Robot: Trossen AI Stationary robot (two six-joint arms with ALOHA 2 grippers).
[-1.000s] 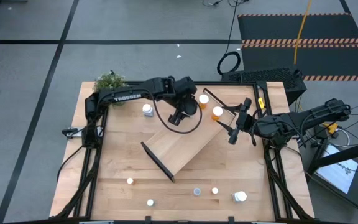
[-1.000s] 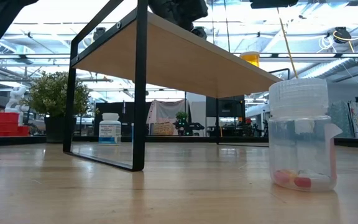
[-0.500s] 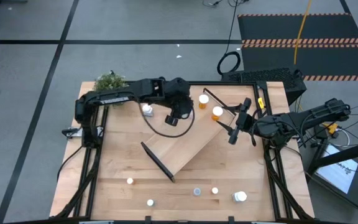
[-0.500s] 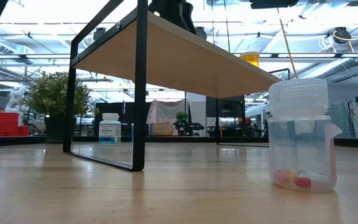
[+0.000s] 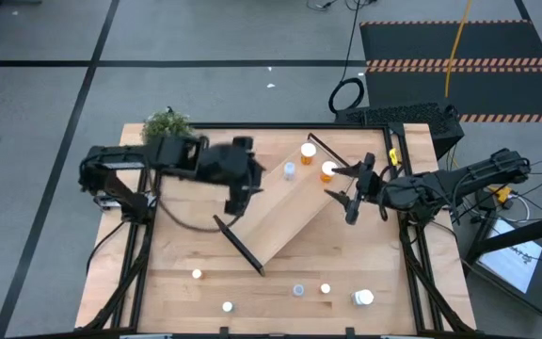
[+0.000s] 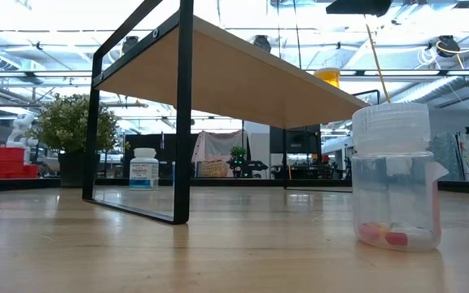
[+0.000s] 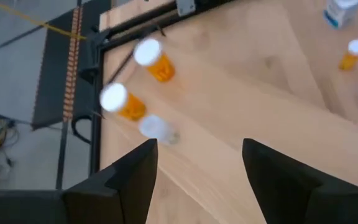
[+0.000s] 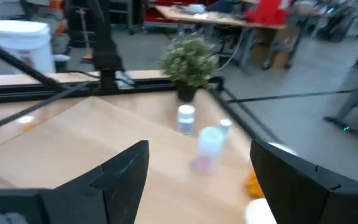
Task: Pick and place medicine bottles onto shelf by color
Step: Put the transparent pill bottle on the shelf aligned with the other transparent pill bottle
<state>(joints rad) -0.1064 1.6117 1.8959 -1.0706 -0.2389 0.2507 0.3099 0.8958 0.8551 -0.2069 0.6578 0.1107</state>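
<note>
The shelf point(image 5: 285, 212) lies diagonally across the middle of the table point(image 5: 374, 268), running from about 7 o'clock up toward 1 o'clock. At its 1 o'clock end stand two orange bottles point(image 5: 328, 171) and, beside them toward 10 o'clock, a pale blue bottle point(image 5: 290, 170). More small bottles point(image 5: 298, 290) are scattered along the table's 6 o'clock edge, a clear one point(image 6: 395, 175) close in the low view. The left gripper point(image 5: 234, 202) hovers over the shelf's 9 o'clock side, fingers parted and empty. The right gripper point(image 5: 348, 192) waits at the shelf's 3 o'clock end, spread wide, gripping nothing. A small plant point(image 5: 166, 123) sits at the 11 o'clock corner.
</note>
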